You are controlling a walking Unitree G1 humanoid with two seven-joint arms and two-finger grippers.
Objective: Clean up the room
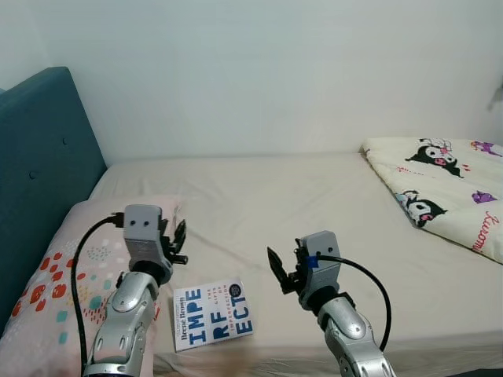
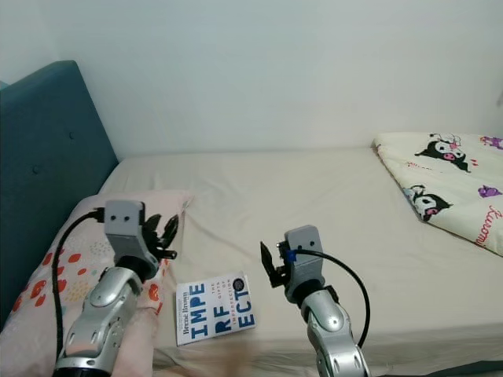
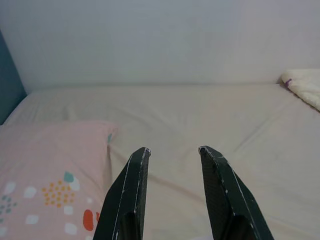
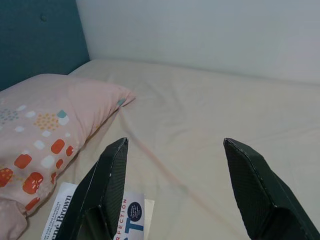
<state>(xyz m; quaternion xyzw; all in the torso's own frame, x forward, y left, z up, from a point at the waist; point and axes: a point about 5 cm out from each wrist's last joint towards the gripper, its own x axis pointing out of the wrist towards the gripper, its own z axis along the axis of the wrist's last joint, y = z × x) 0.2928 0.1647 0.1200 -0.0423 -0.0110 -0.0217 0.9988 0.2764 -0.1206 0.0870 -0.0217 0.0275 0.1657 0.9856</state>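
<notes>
I've got both pincers released over the bed (image 1: 314, 204): left pincer (image 1: 178, 242), right pincer (image 1: 284, 276). I'd drop the right onto the book's (image 1: 214, 314) near-right edge, then pinch.

Head stereo pair looked forward and down from the near edge of the bed (image 1: 314, 196) toward the wall (image 1: 275, 71). Each wrist camera sat high over the sheet, facing along its black fingers (image 3: 127, 195) toward that wall. All views shared the pink pillow (image 4: 50, 125).
</notes>
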